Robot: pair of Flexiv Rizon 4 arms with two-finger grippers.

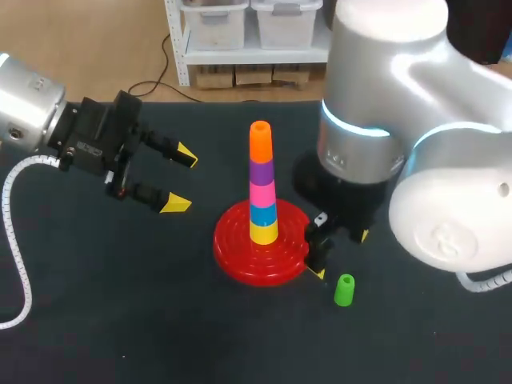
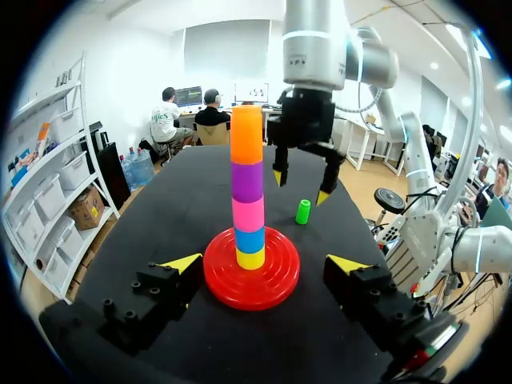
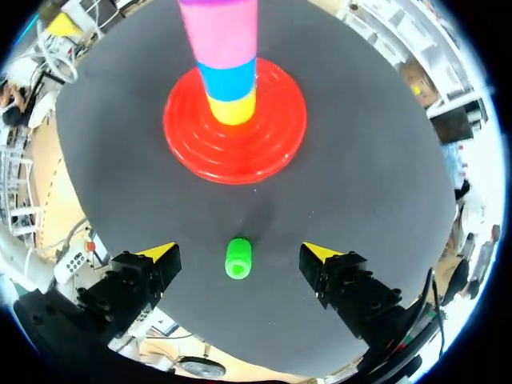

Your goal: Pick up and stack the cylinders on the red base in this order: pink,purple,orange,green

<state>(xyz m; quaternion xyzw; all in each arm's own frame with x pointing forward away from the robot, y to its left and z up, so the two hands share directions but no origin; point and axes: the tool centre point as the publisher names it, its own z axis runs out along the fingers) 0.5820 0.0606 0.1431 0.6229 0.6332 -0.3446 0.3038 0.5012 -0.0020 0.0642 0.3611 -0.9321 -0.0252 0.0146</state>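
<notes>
The red base (image 1: 240, 258) holds a stack (image 1: 262, 186) of yellow, blue, pink, purple and orange cylinders, orange on top. A green cylinder (image 1: 345, 290) rests on the black table, right of the base. My right gripper (image 1: 342, 254) hangs open just above it. In the right wrist view the green cylinder (image 3: 238, 258) shows between the spread fingers of the right gripper (image 3: 240, 254), untouched, with the red base (image 3: 284, 140) ahead. My left gripper (image 1: 181, 179) is open and empty, left of the stack. From the left wrist view, the left gripper (image 2: 264, 264) faces the stack (image 2: 248, 180).
Black table surface (image 1: 120, 320) lies open in front of and to the left of the base. The big right arm (image 1: 416, 152) stands over the table's right side, close to the stack.
</notes>
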